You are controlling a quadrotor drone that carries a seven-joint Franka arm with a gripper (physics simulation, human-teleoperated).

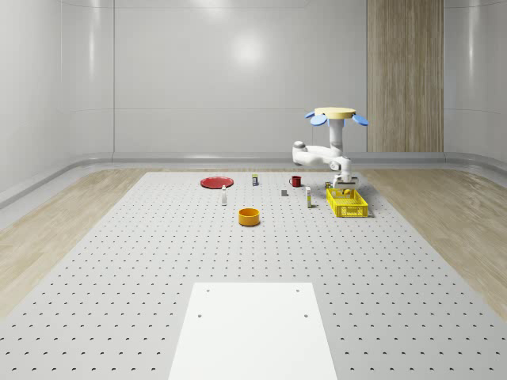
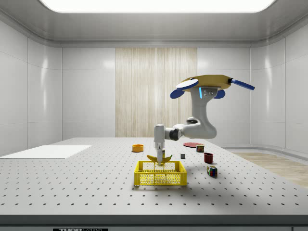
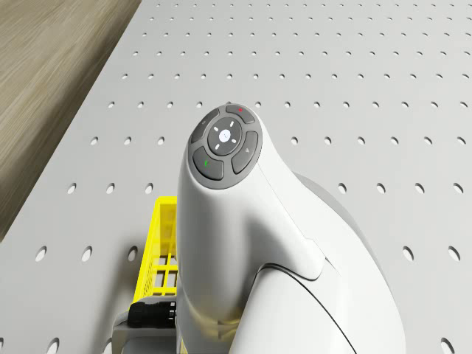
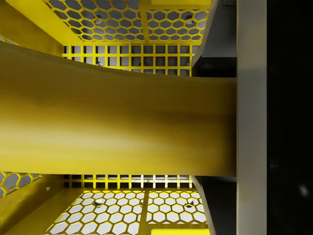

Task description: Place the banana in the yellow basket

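While the drone (image 2: 208,84) hovers beside it, the banana (image 2: 160,158) is pinched crosswise in the gripper (image 2: 159,153), the yellow basket (image 2: 160,173) lying directly beneath the jaws.

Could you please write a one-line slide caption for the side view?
Hovering drone lowers its end effector, gripping the curved yellow banana, into the yellow mesh basket.

Yellow banana (image 2: 160,158) with faint brown tinge, above yellow basket (image 2: 160,174) of square-grid floor and honeycomb-mesh walls. White arm (image 2: 192,129); tan drone (image 2: 208,82) body with blue rotors. Pale grey table (image 1: 119,261) dotted with regular holes; white panel (image 1: 252,328). Orange bowl (image 1: 249,216), red plate (image 1: 217,183), dark red mug (image 2: 208,157), multicoloured cube (image 2: 211,171).
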